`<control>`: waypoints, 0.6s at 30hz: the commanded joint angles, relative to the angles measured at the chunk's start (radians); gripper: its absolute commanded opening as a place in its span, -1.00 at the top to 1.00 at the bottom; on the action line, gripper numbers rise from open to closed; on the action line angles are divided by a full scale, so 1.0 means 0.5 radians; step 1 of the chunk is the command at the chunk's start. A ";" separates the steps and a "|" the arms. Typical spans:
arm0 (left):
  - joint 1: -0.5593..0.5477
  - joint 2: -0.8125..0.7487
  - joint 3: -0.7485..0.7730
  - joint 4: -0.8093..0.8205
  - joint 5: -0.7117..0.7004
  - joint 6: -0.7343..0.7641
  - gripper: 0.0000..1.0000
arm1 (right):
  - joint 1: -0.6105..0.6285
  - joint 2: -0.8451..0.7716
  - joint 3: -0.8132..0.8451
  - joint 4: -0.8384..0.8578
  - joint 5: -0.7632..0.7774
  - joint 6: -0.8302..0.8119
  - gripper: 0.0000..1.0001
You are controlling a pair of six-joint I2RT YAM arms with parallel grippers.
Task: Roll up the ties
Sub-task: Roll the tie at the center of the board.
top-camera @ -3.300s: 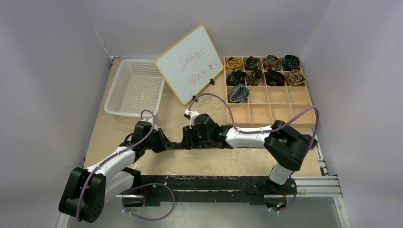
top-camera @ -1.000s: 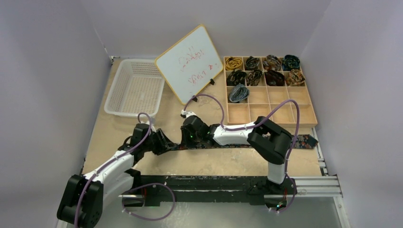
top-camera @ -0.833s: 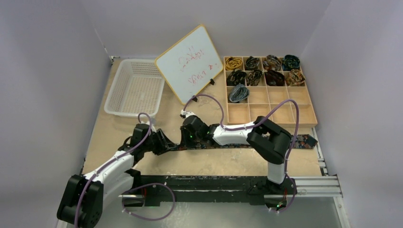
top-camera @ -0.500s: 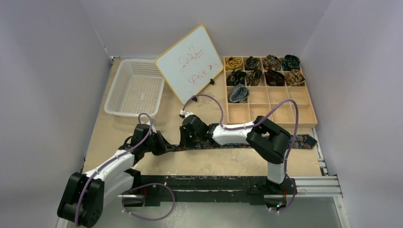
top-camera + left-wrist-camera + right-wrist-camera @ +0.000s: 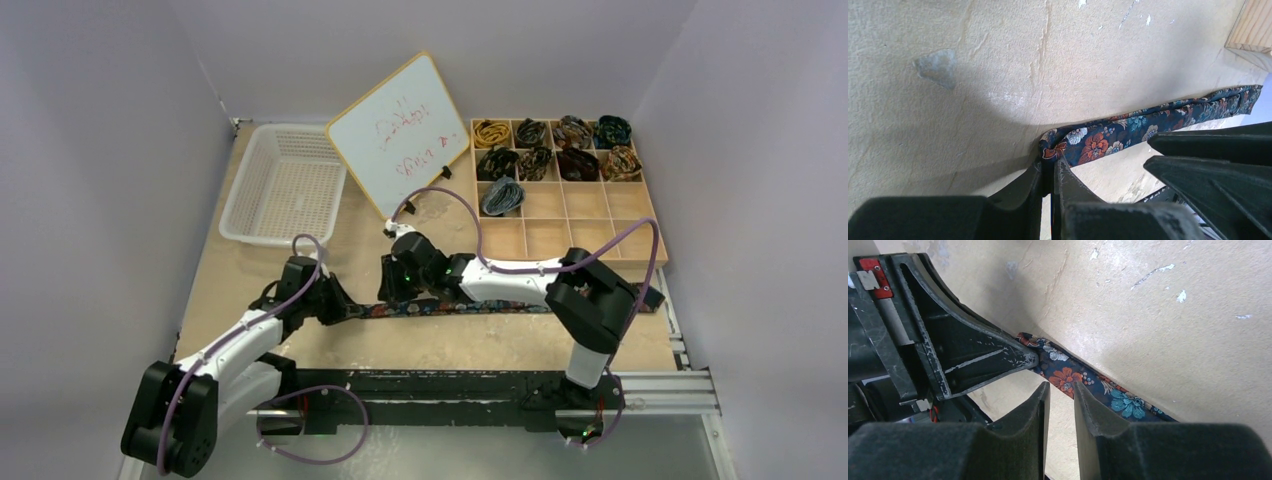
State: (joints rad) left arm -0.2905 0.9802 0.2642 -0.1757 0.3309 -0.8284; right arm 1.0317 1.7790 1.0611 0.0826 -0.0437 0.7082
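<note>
A navy floral tie [image 5: 470, 306] lies flat in a long strip across the near part of the table, its wide end at the right [image 5: 648, 297]. In the left wrist view my left gripper [image 5: 1050, 162] is shut on the tie's narrow folded end [image 5: 1058, 147]; from above it sits at the strip's left tip [image 5: 342, 305]. My right gripper [image 5: 1062, 387] stands slightly open just short of the tie [image 5: 1125, 402], nothing between its fingers. Seen from above, it hovers over the strip a little right of the left gripper [image 5: 395, 292]. Several rolled ties [image 5: 555, 145] fill compartments at the back right.
The wooden compartment tray [image 5: 570, 257] stands at the back right. A tilted whiteboard [image 5: 400, 135] is at the back middle, a white mesh basket [image 5: 285, 185] at the back left. The black rail [image 5: 450, 385] runs along the near edge.
My left gripper has shut on the tie's narrow end. My right gripper has partly closed and drawn back a little, and its elbow has swung to the right.
</note>
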 commanded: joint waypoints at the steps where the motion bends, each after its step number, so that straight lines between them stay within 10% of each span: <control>1: -0.005 -0.018 0.107 -0.078 -0.069 0.055 1.00 | -0.009 -0.048 -0.066 -0.075 0.071 0.065 0.51; 18: -0.026 -0.073 0.418 -0.424 -0.295 0.189 1.00 | -0.010 0.147 -0.133 -0.071 0.111 0.224 0.83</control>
State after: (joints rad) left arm -0.2951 0.9592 0.3862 -0.3340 0.2539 -0.7780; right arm 1.0271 1.8271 0.9962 0.0967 -0.0185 0.7937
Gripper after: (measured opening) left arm 0.050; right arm 0.088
